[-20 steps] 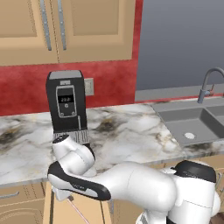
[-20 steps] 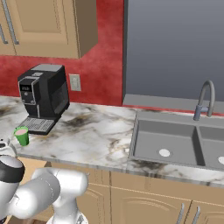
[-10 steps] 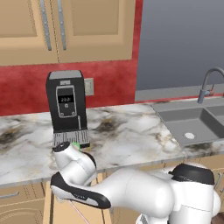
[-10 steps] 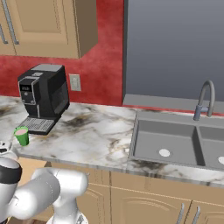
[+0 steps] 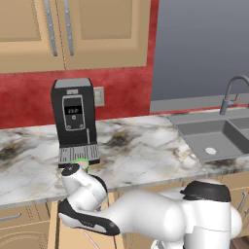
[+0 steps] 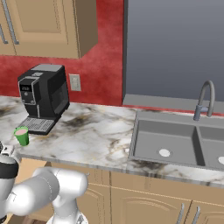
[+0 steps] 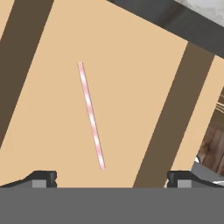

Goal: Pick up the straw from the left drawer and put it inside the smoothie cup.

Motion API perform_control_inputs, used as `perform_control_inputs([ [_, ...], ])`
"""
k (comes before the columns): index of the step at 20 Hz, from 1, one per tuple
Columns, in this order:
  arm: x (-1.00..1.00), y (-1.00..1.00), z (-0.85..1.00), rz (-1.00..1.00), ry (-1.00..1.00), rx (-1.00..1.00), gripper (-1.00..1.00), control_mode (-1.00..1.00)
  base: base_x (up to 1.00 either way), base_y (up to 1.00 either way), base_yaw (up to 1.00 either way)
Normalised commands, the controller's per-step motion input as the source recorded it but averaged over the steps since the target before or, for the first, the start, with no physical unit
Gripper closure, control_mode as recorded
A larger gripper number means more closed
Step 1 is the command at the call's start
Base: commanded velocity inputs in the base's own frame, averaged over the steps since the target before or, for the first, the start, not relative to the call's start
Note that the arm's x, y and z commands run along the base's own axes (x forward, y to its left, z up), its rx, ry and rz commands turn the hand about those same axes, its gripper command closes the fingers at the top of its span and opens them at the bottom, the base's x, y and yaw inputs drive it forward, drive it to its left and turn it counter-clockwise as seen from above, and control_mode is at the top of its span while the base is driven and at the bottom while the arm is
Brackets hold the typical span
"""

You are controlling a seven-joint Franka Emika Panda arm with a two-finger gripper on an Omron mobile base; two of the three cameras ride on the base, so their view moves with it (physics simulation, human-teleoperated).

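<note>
Straw (image 7: 91, 114) flat on left drawer (image 7: 131, 87) bottom — gripper (image 7: 111, 177) spread wide, empty, unobstructed.

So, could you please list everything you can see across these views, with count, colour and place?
thin pink-white straw: one, lying flat on the drawer's bottom, untouched
light wooden drawer: one, tan, pulled open below the counter
small green cup of pink smoothie: one, on the counter in front of the coffee machine
black coffee machine: one, on the counter against the red wall
marbled stone counter: one, white with dark veins
grey steel sink: one, set in the counter, with a curved tap
wooden wall cabinets: tan, above the counter
fingers: two dark tips, set wide apart above the drawer, holding nothing
</note>
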Motion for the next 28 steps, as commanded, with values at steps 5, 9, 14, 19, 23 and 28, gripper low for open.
perform_control_inputs([
  [5, 0.00, 0.08, -0.26, -0.02, 0.00, 0.00, -1.00, -1.00, 0.00, 0.00, 0.00],
  [9, 0.00, 0.05, -0.37, 0.00, 0.01, 0.00, -1.00, -1.00, 0.00, 0.00, 0.00],
  [14, -0.01, 0.11, -0.32, 0.00, 0.03, 0.00, -1.00, -1.00, 0.00, 0.00, 0.00],
  [19, 0.00, 0.00, -0.09, 0.00, 0.01, 0.00, -1.00, -1.00, 0.00, 0.00, 0.00],
  [23, -0.01, 0.00, -0.15, 0.00, 0.01, 0.00, -1.00, -1.00, 0.00, 0.00, 0.00],
  [28, -0.02, 0.00, -0.23, 0.00, 0.03, 0.00, -1.00, -1.00, 0.00, 0.00, 0.00],
])
